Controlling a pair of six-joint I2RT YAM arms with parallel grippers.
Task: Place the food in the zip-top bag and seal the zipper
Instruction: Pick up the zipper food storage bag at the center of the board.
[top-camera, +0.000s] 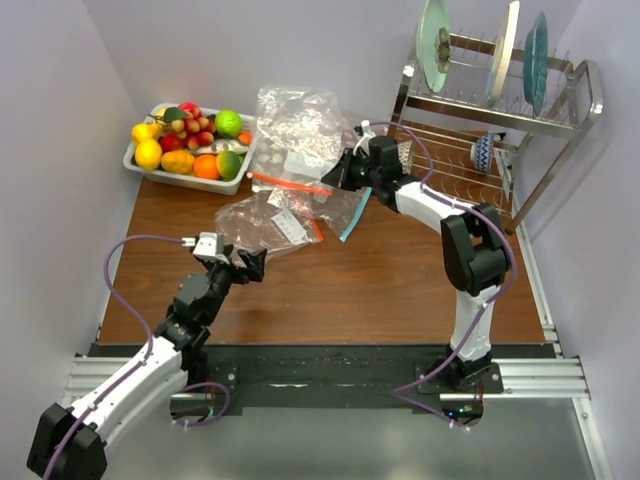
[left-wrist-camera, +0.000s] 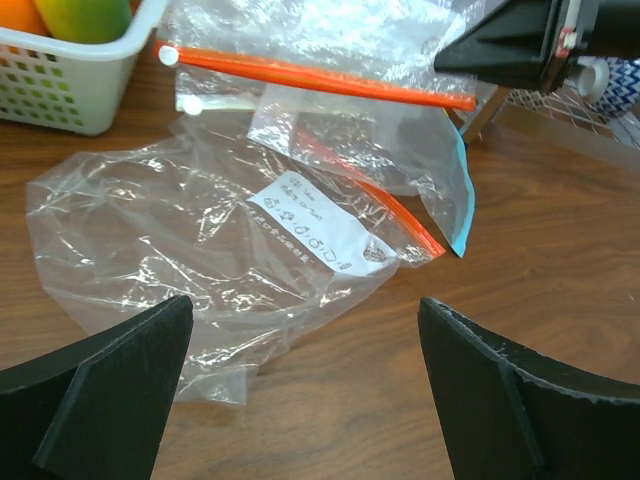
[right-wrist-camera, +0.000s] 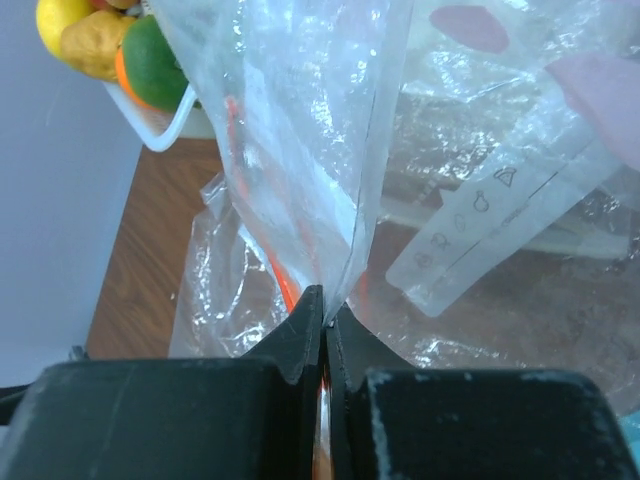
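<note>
Table (top-camera: 400, 290) | left end effector (left-wrist-camera: 305, 330) released | right end effector (right-wrist-camera: 325, 300) pinching zip-top bag (right-wrist-camera: 300, 150) | label (left-wrist-camera: 318, 232) illegible

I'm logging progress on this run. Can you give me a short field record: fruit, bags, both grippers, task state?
fruit: all in the white basket, far left
bags: clear, overlapping mid-table; two orange-red strips, one teal strip
left gripper: jaws open, over the near bag, holding nothing
right gripper: jaws shut on bag film; which bag is unclear
rack: plates and a bowl, far right
progress: no fruit bagged yet
</note>
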